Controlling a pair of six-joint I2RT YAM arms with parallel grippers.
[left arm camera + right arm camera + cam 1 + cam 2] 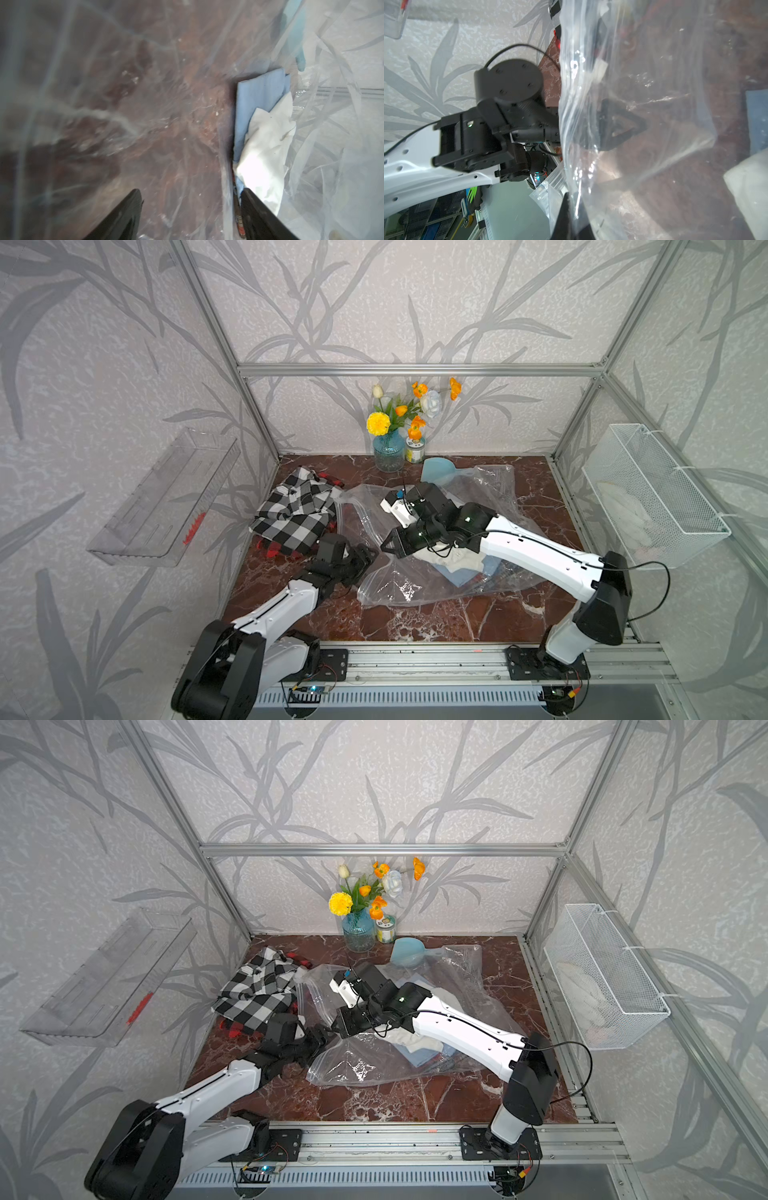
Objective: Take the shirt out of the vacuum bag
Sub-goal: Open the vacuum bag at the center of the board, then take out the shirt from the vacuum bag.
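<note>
My right gripper [385,545] is clamped fully shut on the rim of the vacuum bag [415,589], holding the clear film up off the marble table [415,626]. In the right wrist view the film's edge runs straight down into my closed fingers. The bag lies crinkled across the middle of the table and out toward 3 o'clock, its mouth facing 9 o'clock. My left gripper [190,193] comes in from about 7 o'clock and sits under the raised film, jaws spread wide with nothing between them. One finger [259,216] is just beside a white cloth [268,145], which lies on top of a folded blue cloth [255,99]. Both cloths are inside the bag near the table's centre, partly hidden beneath my right arm in both top views. At 10 o'clock, outside the bag, a black-and-white checked shirt [293,510] lies rumpled over a red-and-black cloth [272,549], its edge just beside the bag's mouth.
</note>
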